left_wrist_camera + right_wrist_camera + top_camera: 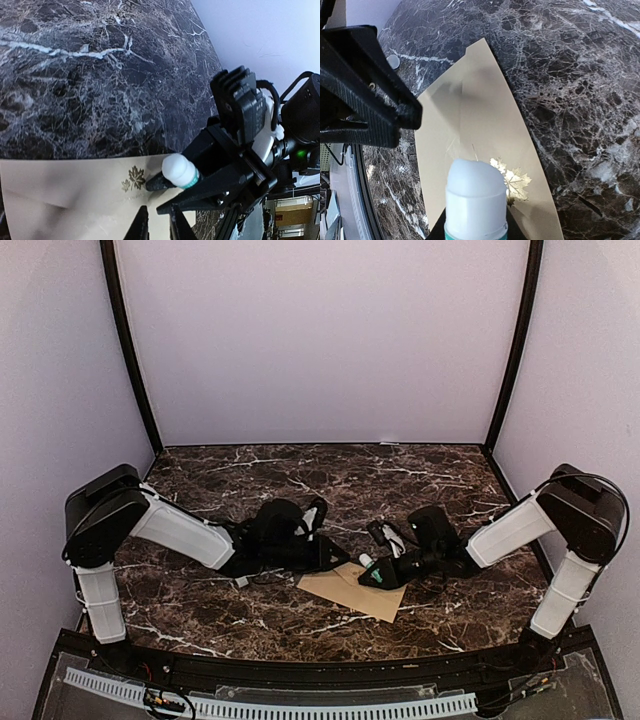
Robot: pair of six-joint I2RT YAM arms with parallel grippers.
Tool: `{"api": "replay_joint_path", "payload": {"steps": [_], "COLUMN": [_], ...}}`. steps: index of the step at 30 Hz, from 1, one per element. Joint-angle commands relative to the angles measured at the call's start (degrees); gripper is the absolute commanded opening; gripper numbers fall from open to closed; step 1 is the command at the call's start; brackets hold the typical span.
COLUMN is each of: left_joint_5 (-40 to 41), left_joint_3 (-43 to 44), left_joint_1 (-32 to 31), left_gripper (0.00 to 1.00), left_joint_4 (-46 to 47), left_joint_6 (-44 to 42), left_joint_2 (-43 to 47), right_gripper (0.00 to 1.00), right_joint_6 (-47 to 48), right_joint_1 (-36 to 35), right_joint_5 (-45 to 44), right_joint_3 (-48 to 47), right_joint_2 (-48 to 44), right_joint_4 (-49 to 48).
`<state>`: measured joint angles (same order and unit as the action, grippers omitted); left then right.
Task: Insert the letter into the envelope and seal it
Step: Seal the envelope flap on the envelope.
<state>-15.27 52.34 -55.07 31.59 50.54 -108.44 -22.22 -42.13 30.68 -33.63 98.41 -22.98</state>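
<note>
The tan envelope (355, 592) (65, 190) (470, 115) lies flat on the marble table between the arms, its gold maple-leaf mark (134, 179) (517, 182) facing up. My right gripper (385, 572) (476, 232) is shut on a white glue stick (180, 171) (476, 200) with a teal band. The stick's uncapped tip hangs just over the envelope beside the leaf mark. My left gripper (335, 558) (159, 220) is low over the envelope's left part, its fingers a narrow gap apart with nothing between them. The letter is out of view.
A small white round cap (393, 61) lies on the dark marble table (300, 480) beyond the envelope's far corner. Pale walls and black corner posts (125, 340) close off the back and sides. The two grippers stand very close together over the envelope.
</note>
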Motion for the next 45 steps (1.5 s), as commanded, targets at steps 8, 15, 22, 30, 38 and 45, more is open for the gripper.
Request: {"api": "replay_joint_path", "payload": {"steps": [8, 15, 22, 30, 38, 45], "left_joint_5": [0.9, 0.6, -0.3, -0.7, -0.3, -0.3], "left_joint_3": [4.8, 2.3, 1.0, 1.6, 1.9, 1.6], "left_joint_1": [0.7, 0.7, 0.7, 0.7, 0.7, 0.8], "left_gripper": [0.07, 0.0, 0.0, 0.0, 0.0, 0.0], "left_joint_4": [-3.1, -2.8, -1.7, -1.6, -2.3, -2.7], "left_joint_6": [-4.5, -4.3, -3.8, -3.7, -3.8, -3.9], "left_joint_2": [-8.2, -9.8, -9.8, -9.8, -9.8, -9.4], "right_gripper": [0.0, 0.0, 0.0, 0.0, 0.0, 0.0], "right_joint_6": [-1.3, -4.1, -6.5, -7.4, -6.6, -5.5], "right_joint_1": [-0.6, -0.5, -1.0, -2.9, -3.3, -2.2], "right_joint_5": [-1.8, -0.8, -0.1, 0.1, -1.7, -4.6], "right_joint_3": [1.2, 1.2, -1.3, -4.2, -1.3, 2.1], "right_joint_2": [0.5, 1.6, 4.2, 7.2, 5.0, 1.3], "right_joint_4": [0.6, -3.3, -6.5, -7.4, -5.9, -3.0]}}
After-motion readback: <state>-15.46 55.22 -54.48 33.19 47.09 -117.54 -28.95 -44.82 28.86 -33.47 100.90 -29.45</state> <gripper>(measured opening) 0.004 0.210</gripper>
